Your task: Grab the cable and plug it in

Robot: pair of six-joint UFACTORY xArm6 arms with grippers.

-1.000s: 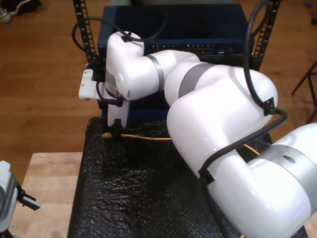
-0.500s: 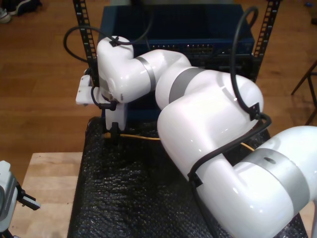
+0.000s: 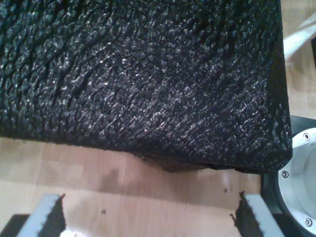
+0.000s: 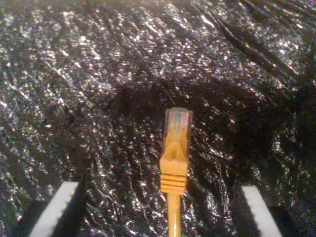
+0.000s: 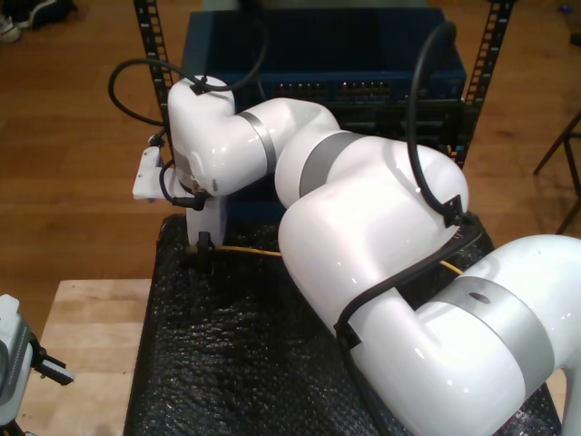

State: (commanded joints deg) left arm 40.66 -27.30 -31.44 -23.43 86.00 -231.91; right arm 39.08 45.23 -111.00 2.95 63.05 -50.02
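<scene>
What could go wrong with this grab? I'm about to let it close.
The cable lies between my second gripper's open fingers, but only the plug end is framed; a pinch on the clear tip might crack it or its latch. The crinkled black wrap may snag the fingers or let the cable roll.

Your exterior view looks down steeply from high behind the arms, facing the rack (image 5: 318, 54) at twelve o'clock — the black mat (image 5: 236, 363) lies below it. Your second wrist view sits close over that same mat (image 4: 74, 74), aimed along the cable (image 4: 175, 163) at six o'clock. Your first wrist view looks down at the mat's edge (image 3: 148, 98) and the wooden table (image 3: 123, 192) — also at the exterior view's eight o'clock (image 5: 91, 336).
</scene>
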